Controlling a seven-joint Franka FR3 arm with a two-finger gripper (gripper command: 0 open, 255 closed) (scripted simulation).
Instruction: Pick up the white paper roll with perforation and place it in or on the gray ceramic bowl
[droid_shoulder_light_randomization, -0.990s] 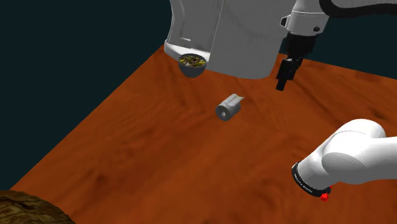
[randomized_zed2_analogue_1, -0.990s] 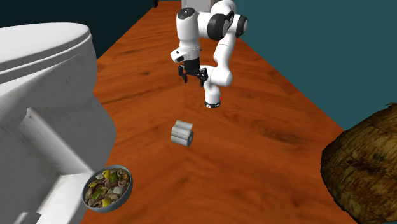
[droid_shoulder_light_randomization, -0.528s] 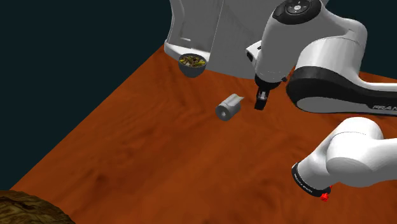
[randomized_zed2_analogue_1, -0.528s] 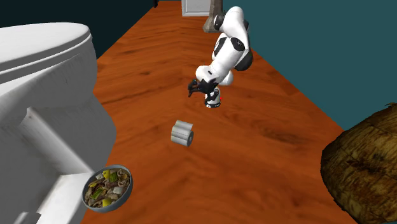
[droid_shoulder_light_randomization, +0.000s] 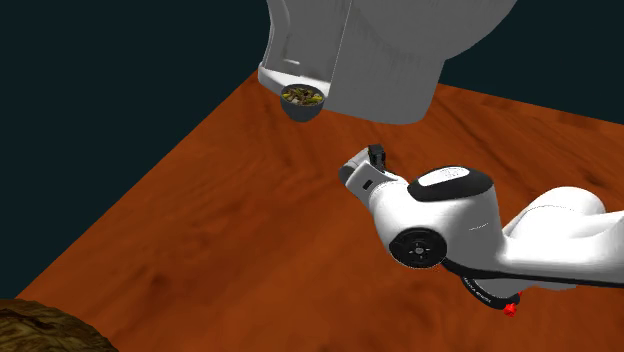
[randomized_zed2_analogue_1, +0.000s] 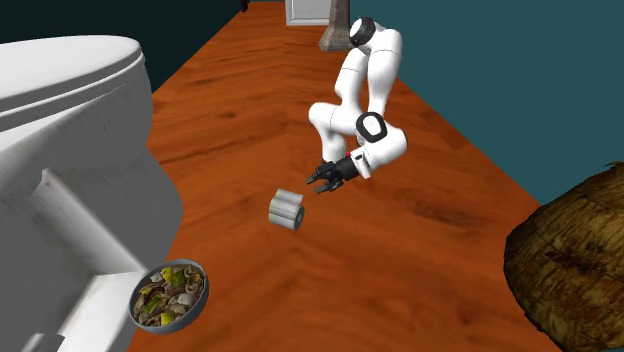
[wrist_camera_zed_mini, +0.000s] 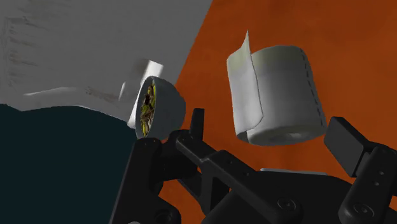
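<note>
The paper roll (randomized_zed2_analogue_1: 286, 209) lies on its side on the wooden floor, grey-white with a loose sheet end and a dotted perforation line (wrist_camera_zed_mini: 280, 95). My gripper (randomized_zed2_analogue_1: 323, 182) is open and low over the floor, just to the second exterior view's right of the roll and pointing at it. In the wrist view the roll sits ahead of the gripper (wrist_camera_zed_mini: 270, 127), between the spread fingers (wrist_camera_zed_mini: 347, 143) and untouched by them. The grey bowl (randomized_zed2_analogue_1: 169, 294), full of mixed food, rests by the toilet base (wrist_camera_zed_mini: 156, 108) (droid_shoulder_light_randomization: 302, 98). In the shoulder view the hand (droid_shoulder_light_randomization: 377, 155) covers most of the roll.
A large white toilet (randomized_zed2_analogue_1: 70, 150) stands at the second exterior view's left, overhanging the bowl. A brown woven basket (randomized_zed2_analogue_1: 575, 260) sits at that view's right edge. The arm's folded links (droid_shoulder_light_randomization: 440, 225) hang low over the floor beside the roll.
The arm has folded down and swung toward the roll, bringing the open gripper from high above to floor level beside it. Roll and bowl have stayed put.
</note>
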